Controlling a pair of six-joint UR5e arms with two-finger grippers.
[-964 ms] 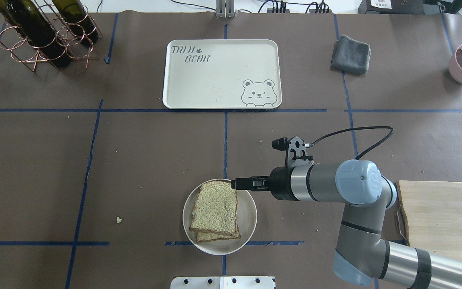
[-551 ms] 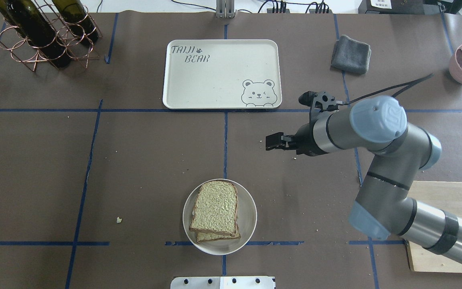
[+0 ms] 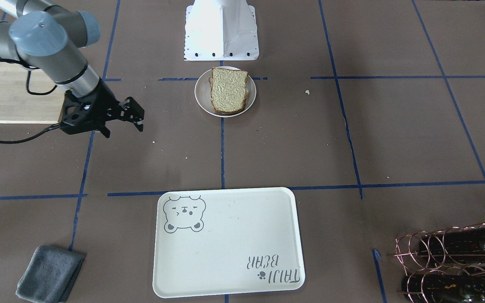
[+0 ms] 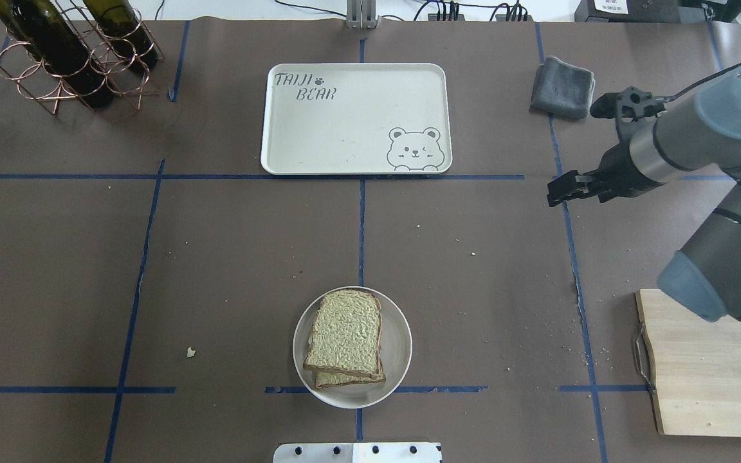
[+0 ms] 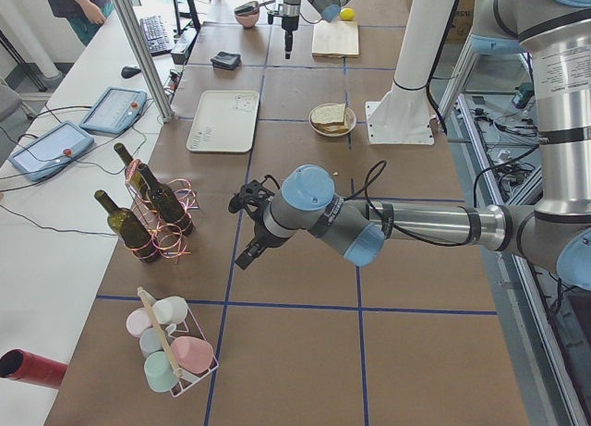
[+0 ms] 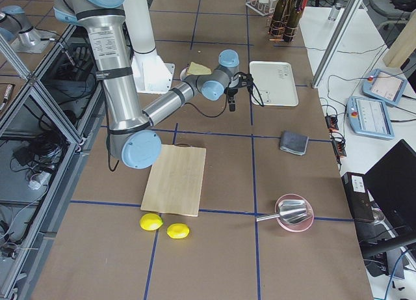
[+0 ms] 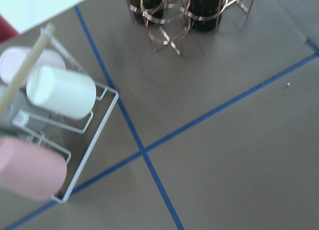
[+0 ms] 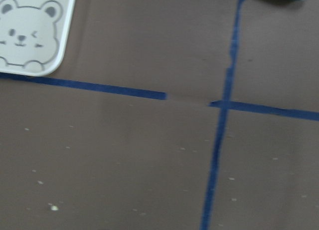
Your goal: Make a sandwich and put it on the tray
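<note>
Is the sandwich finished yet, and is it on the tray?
Done: the sandwich sits stacked on its plate. In hand: nothing; the right gripper hangs open and empty, well away from the plate. Left to do: the sandwich is not yet on the tray, so it has to go there.

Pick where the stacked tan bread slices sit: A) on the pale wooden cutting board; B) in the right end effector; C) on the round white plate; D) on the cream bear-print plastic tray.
C: the tan bread slices rest on the round white plate, apart from the cream bear-print plastic tray.
</note>
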